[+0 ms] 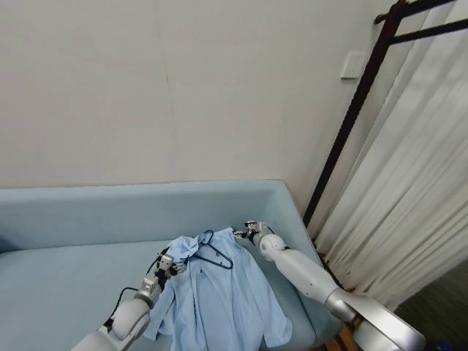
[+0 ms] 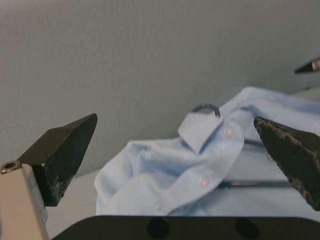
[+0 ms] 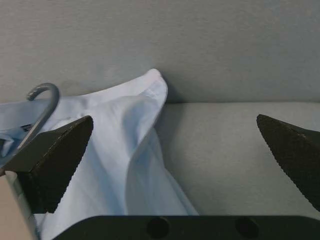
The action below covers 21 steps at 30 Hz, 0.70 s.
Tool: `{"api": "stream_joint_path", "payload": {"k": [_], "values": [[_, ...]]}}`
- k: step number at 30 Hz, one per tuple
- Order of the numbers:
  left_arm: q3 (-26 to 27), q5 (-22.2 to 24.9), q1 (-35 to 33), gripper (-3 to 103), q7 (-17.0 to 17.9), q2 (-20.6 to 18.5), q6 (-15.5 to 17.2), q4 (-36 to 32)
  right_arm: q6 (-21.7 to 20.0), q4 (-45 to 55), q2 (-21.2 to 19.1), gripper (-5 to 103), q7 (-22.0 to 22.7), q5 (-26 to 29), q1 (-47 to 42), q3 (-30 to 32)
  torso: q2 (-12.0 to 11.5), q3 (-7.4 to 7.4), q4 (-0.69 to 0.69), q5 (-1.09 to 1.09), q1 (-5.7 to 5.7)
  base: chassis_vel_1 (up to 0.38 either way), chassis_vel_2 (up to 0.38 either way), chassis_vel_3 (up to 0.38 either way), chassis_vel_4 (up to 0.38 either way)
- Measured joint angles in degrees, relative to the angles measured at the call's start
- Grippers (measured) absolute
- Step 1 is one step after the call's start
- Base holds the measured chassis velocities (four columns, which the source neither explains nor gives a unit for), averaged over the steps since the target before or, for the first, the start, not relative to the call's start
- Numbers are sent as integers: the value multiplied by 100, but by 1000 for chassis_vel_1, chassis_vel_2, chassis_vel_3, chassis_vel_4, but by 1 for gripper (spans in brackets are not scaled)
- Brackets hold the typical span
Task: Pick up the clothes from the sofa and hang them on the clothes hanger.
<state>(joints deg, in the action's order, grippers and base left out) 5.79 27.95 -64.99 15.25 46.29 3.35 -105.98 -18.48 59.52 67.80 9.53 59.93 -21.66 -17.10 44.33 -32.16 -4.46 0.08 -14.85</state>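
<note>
Left tool (image 1: 175, 263), spread wide, hovers just beside the collar of the light-blue button-up shirt (image 1: 219, 296) lying on the pale-blue sofa (image 1: 73, 219). Right tool (image 1: 243, 231), equally wide, is at its other shoulder. A dark hanger (image 1: 213, 253) sits inside the shirt.

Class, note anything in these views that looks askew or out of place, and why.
The blue shirt lies rumpled on the sofa, a dark hanger at its collar, instead of hanging from the rack beside it. The left gripper and right gripper, both open, sit at its shoulders.
</note>
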Motion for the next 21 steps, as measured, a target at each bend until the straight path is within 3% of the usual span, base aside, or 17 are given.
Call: {"api": "stream_joint_path", "payload": {"k": [1, 4, 8, 12, 17, 21], "values": [[-11, 167, 88, 100, 156, 3, 113, -61, 43, -133, 84, 102, 46, -34, -1, 70, 0, 1, -6, 0, 0, 0, 0, 0, 0], [115, 324, 56, 100, 313, 11, 190, -120, 168, -501, 305, 98, 104, -103, 124, 114, 0, -1, -7, 0, -1, 0, 0, 0, 0], [675, 418, -221, 100, 392, -67, 214, -237, 287, -895, 653, 84, 107, -154, 335, 137, -1, -1, 6, 1, -1, 0, 0, 0, 0], [922, 490, -332, 100, 431, -59, 274, -241, 277, -843, 748, 73, 73, -199, 364, 75, -1, 0, 3, -1, -1, 0, 0, 0, 0], [1050, 726, -304, 100, 576, 46, 387, -224, 265, -946, 918, 82, 36, -319, 423, -70, -1, -1, -3, -2, -1, 0, 0, 0, 0], [1158, 827, -283, 100, 605, 57, 450, -279, 282, -1154, 1062, 82, 16, -393, 456, -111, -1, -1, -1, 0, -1, 0, 0, 0, 0]]}}
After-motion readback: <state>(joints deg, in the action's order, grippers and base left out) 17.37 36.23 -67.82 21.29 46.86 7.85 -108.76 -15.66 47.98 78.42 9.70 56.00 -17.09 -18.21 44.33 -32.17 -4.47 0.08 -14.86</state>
